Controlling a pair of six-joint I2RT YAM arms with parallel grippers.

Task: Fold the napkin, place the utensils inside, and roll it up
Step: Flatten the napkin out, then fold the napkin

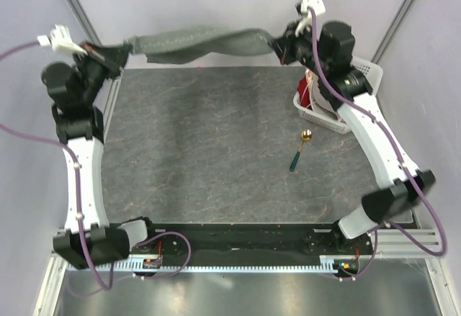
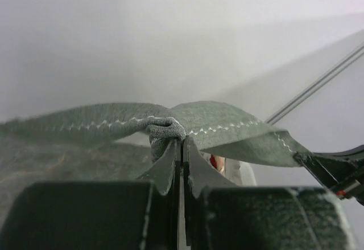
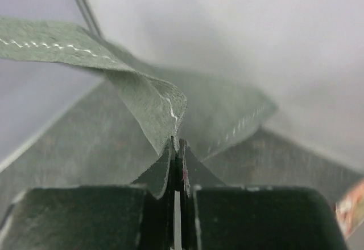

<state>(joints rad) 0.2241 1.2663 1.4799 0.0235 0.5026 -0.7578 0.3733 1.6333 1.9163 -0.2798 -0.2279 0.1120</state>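
Observation:
The dark grey-green napkin [image 1: 202,44] with its light stitched hem hangs stretched in the air across the far edge of the table, held at both ends. My left gripper [image 1: 124,48] is shut on its left corner; the left wrist view shows the bunched hem [image 2: 165,129] pinched at my fingertips. My right gripper [image 1: 277,44] is shut on the right corner, with the cloth [image 3: 153,105] folding over the fingertips. The spoon [image 1: 300,148], gold bowl and teal handle, lies on the mat at the right, apart from both grippers.
A white basket [image 1: 338,107] with red and pale contents stands at the right edge, beside the right arm. The dark mottled mat [image 1: 216,150] covers the table. Pale walls and metal frame posts close in the back and sides.

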